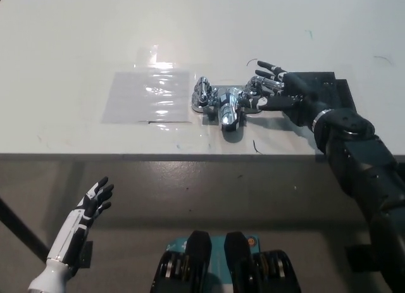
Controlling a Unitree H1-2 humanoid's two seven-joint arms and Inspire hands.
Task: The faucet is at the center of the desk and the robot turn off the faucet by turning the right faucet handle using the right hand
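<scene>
right hand (288, 90) on right faucet handle (255, 95)

Most of the right faucet handle (255, 97) shows between the right hand's thumb and fingers. The hand does not grip it.

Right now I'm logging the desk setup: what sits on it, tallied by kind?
Chrome faucet: 1
Faucet handles: 2, left handle and right handle
Clear plastic sheet: 1
Black mat: 1
Total: 5
</scene>
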